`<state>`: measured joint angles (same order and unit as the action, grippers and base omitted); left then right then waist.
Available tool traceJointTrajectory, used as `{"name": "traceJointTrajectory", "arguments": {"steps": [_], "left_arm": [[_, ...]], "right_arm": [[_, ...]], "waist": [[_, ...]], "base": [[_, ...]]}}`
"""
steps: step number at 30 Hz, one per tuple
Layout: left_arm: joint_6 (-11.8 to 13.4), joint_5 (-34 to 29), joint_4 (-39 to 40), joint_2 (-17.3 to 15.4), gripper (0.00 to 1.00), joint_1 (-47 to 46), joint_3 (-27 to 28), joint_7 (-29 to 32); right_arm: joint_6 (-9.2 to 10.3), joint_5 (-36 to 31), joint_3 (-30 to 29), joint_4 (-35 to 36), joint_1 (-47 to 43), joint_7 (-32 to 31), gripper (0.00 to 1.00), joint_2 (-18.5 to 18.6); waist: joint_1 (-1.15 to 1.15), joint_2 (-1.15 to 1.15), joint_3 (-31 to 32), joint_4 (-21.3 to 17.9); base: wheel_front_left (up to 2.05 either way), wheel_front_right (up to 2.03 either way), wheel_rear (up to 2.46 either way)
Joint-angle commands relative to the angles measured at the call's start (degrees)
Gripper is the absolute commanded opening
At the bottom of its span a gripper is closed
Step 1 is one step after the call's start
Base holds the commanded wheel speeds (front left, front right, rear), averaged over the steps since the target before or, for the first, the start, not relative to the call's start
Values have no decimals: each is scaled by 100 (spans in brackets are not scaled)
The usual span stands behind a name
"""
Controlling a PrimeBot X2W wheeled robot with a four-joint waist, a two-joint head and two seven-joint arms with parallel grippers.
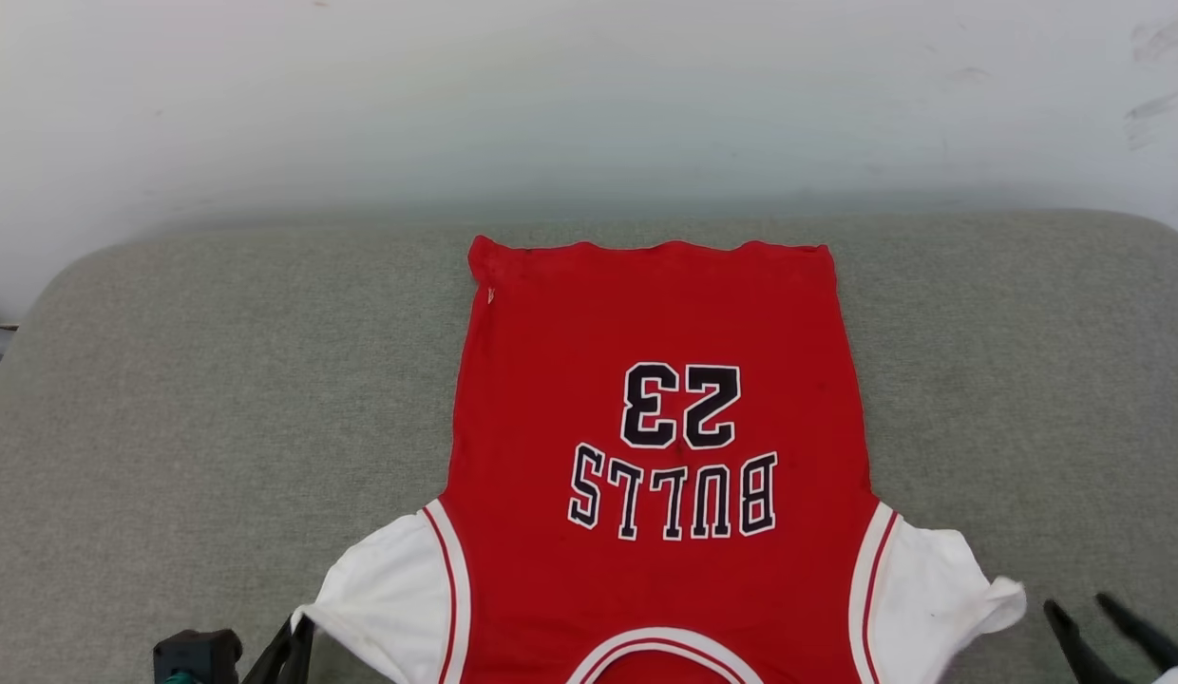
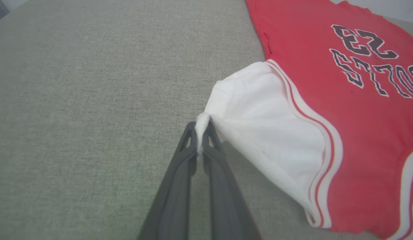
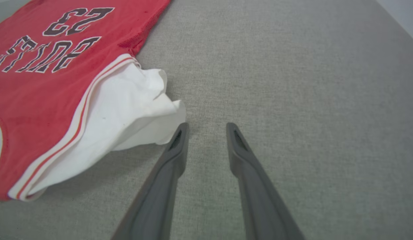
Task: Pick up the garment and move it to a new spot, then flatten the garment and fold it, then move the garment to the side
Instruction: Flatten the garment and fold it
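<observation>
Across the middle of the grey woven-cloth worktop point(image 1: 218, 380) lies the garment point(image 1: 646, 304), a soft red knit shirt spread flat, with white sleeves and red-and-white striped trim. Its black, white-edged "23" and "BULLS" read upside down from the robot's side. At the tip of the garment's left sleeve point(image 2: 259, 126), the left end effector point(image 2: 201, 128) has its dark fingers point(image 2: 180, 176) pinched tight on a bunched corner of white cloth. Just beside the rumpled right sleeve point(image 3: 133, 106), the right end effector point(image 3: 206, 128) stands with fingers parted, gripping nothing.
</observation>
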<state>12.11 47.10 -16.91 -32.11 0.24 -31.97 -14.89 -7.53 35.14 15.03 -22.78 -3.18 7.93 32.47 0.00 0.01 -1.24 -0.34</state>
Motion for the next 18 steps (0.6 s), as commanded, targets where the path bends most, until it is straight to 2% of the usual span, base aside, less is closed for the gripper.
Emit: {"name": "traceJointTrajectory", "arguments": {"steps": [1,10,13,18], "left_arm": [[28,-116,92,13,0,-30,41,-41],[195,-600,848,140,0,-232,238,-42],[212,-694,982,164,0,-318,214,-42],[259,-915,1278,259,0,-592,144,-42]], "right_arm": [[9,-85,-143,150,148,-52,100,85],[8,-310,-1184,1352,931,-607,100,607],[8,-340,-1309,1587,1307,-821,100,715],[8,-417,-1376,1943,2418,-1662,100,1036]], "waist": [[0,-1,-16,33],[0,-1,-415,382],[0,-1,-577,500],[0,-1,-1091,818]], "base": [[0,0,0],[0,0,0],[0,0,0],[0,0,0]]}}
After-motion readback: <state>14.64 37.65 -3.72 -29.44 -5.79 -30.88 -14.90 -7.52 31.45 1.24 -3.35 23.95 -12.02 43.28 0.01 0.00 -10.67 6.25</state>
